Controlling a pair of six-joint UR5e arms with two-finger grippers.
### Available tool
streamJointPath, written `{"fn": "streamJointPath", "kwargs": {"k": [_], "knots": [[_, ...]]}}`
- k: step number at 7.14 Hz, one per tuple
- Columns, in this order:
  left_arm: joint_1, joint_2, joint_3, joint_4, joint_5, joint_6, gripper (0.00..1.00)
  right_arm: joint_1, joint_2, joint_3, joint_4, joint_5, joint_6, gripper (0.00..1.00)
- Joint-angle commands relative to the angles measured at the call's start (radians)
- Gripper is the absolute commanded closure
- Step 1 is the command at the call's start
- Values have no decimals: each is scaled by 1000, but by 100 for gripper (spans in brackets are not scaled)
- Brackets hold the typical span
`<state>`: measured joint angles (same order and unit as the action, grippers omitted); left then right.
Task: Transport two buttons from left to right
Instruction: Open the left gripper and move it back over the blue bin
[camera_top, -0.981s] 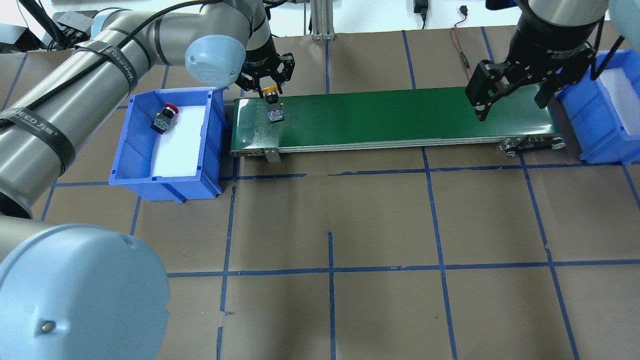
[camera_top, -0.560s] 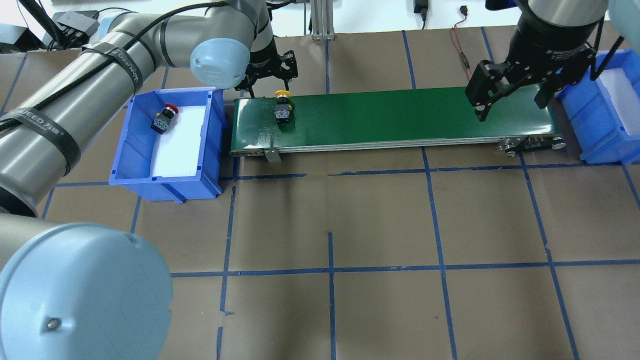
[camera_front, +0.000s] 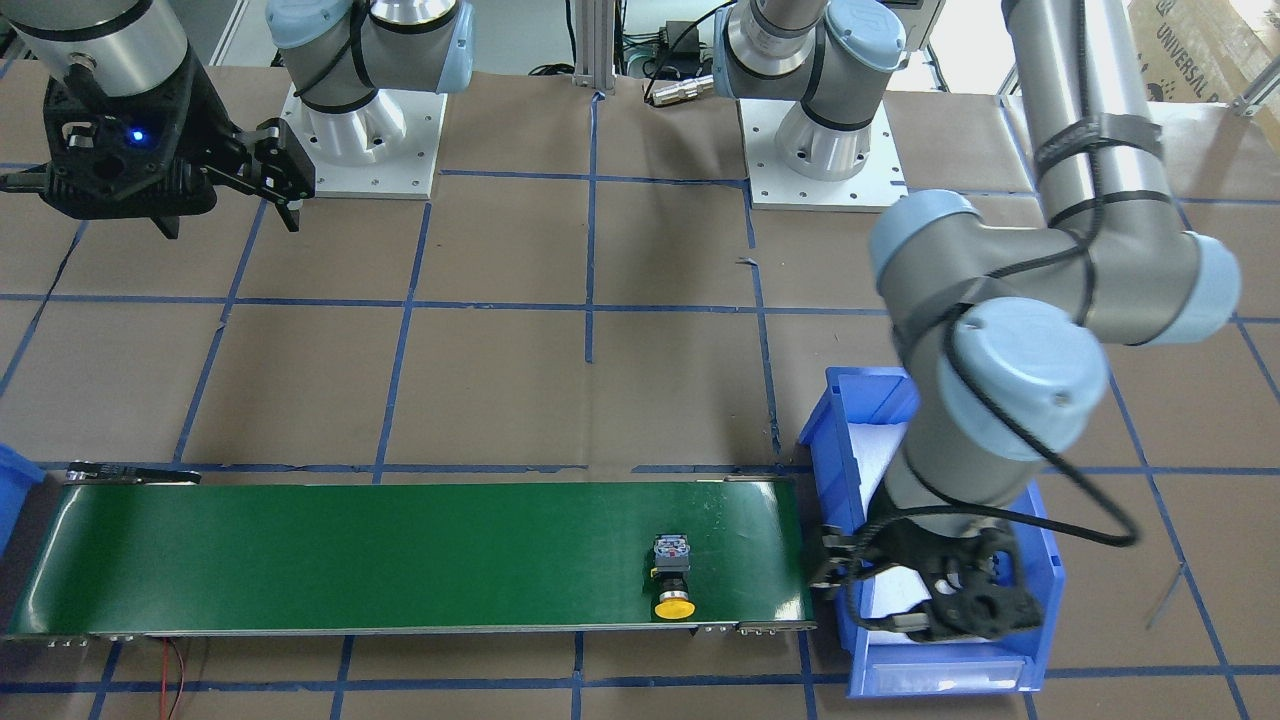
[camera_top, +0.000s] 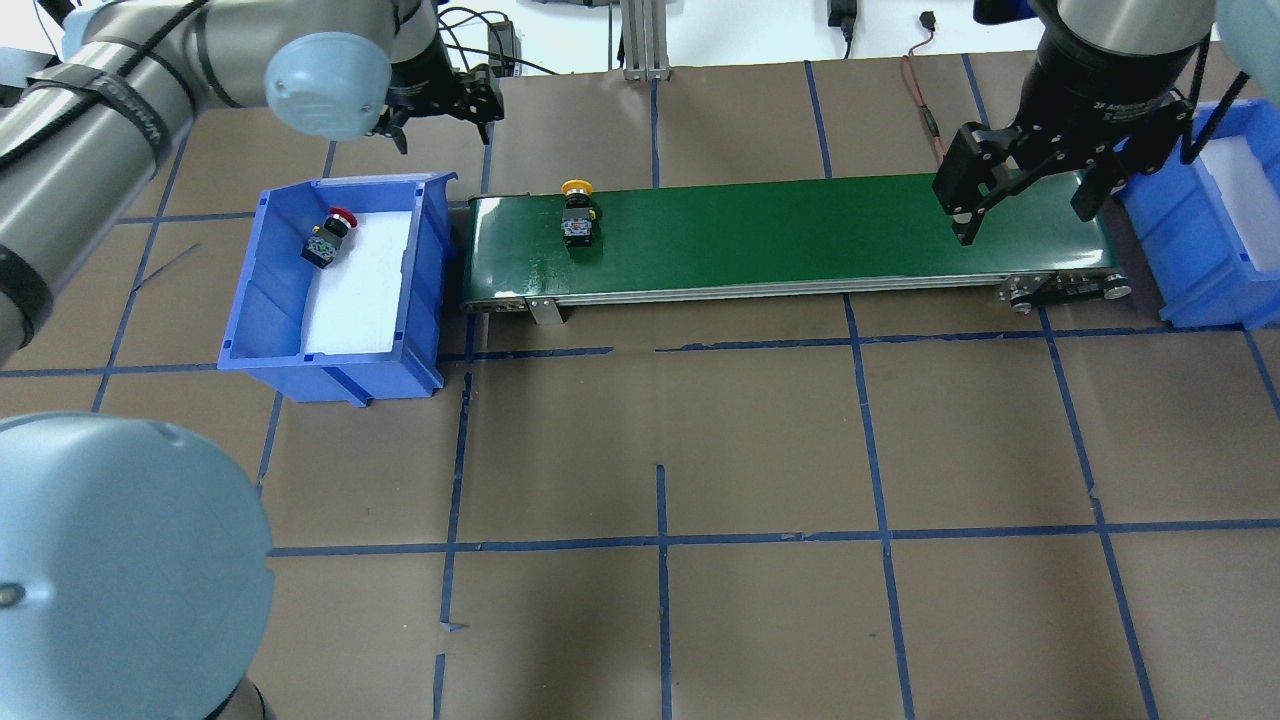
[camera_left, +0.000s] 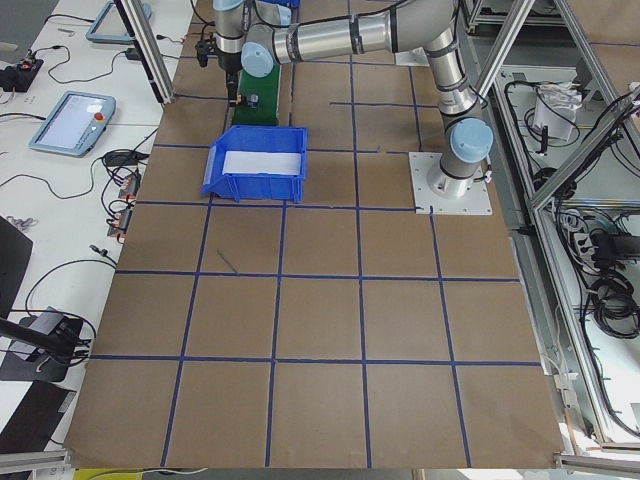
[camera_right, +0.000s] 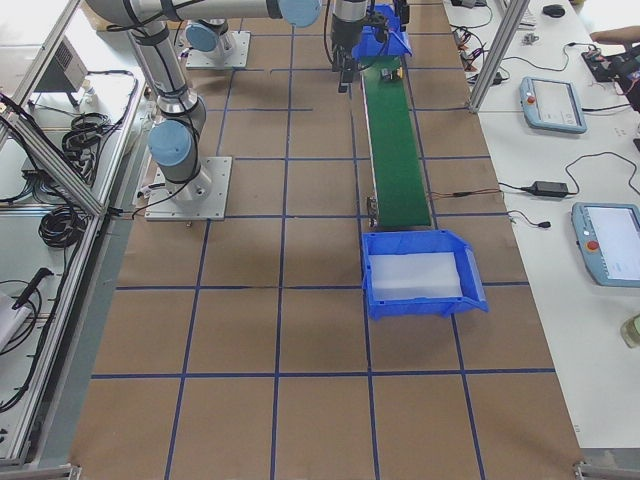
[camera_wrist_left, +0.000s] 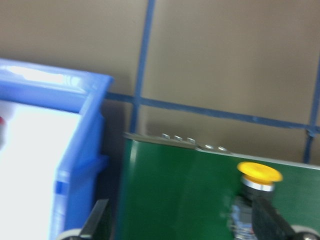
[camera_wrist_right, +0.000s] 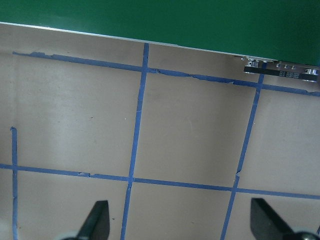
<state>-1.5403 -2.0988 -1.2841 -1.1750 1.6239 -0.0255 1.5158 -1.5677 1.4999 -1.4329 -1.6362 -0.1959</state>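
Note:
The yellow-capped button (camera_top: 577, 215) lies on its side near the left end of the green belt (camera_top: 800, 235). It also shows in the front view (camera_front: 672, 580) and the left wrist view (camera_wrist_left: 256, 176). The red-capped button (camera_top: 328, 238) lies in the left blue bin (camera_top: 270, 300); my arm hides it in the front view. My left gripper (camera_top: 443, 125) is open and empty, raised behind the bin's far right corner. My right gripper (camera_top: 1025, 212) is open and empty above the table in front of the belt.
A second blue bin (camera_top: 1215, 260) with a white liner stands just past the belt's right end. The left bin's wall (camera_wrist_left: 80, 150) is a narrow gap away from the belt's left end. Brown table paper with blue tape lines (camera_wrist_right: 137, 130) lies under my right gripper.
My left gripper let go of the yellow button, rose and moved left and back toward the bin. The button has shifted a little right along the belt. The right arm has not moved.

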Motion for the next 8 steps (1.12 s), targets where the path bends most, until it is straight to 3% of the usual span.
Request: {"fn": "streamJointPath", "kwargs": {"k": [1,2,4,6,8], "knots": [[141,-18,-1,3,-4,261,0,0,-2,5,-1,-2,-9,0],[144,-29,-17,32,-2,283,0,1,-3,10,-12,2,6,0],[141,-81,-15,60,5,350,11,0,-3,8,-12,7,168,0],[141,-99,-27,98,-2,407,19,1,1,10,-15,-2,170,0],[141,-138,-26,107,7,414,20,1,2,10,-8,10,179,0]]}}
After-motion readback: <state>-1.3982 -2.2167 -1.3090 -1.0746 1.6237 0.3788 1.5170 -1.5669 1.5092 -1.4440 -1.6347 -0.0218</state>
